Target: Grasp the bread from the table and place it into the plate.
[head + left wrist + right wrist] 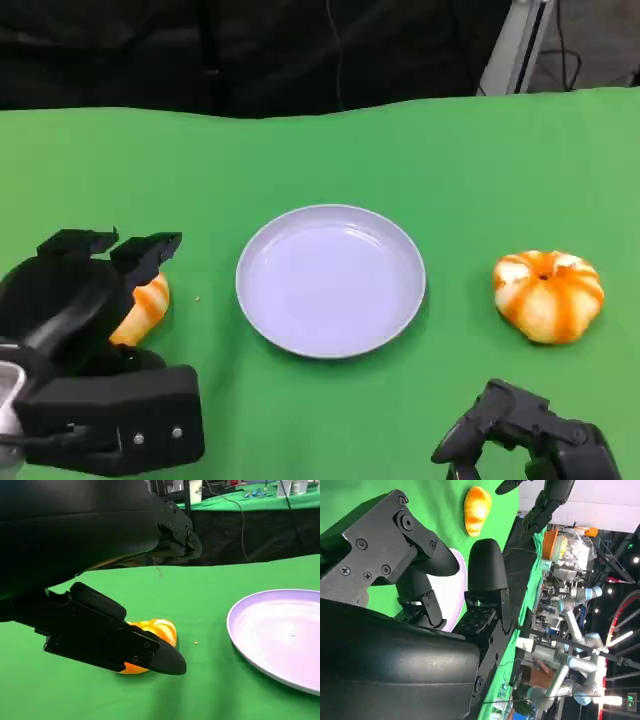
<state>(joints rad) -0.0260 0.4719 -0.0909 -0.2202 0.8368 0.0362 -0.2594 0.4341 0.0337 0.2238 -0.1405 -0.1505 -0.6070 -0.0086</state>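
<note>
A green cloth [420, 150] covered the table, and the back of the room behind it was dark. In the head view, a round, pale purple plate [331, 279] sat in the middle of the frame, and nothing lay in it. At the right of the frame, well apart from the plate, lay a round orange and white bun [548, 295] that looked like a small pumpkin. At the left of the frame, a piece of orange bread [143, 310] lay on the cloth, near the plate but not touching it. The left hand [85, 290] was at the lower left of the frame, right over that bread and hiding part of it. In the left wrist view, one black finger [115, 640] lay low in front of the bread [152, 632], and the other fingers [175, 530] reached over it from the upper part of the frame. The fingers were spread wide around the bread, and I could not tell if they touched it. The bread was on the cloth, not lifted. The right hand [525, 435] was at the lower right of the head view, low near the edge. Its fingers were curled in, and it held nothing. In the right wrist view, the bread [477, 509] showed near the top of the frame, past the black fingers [487, 567].
</note>
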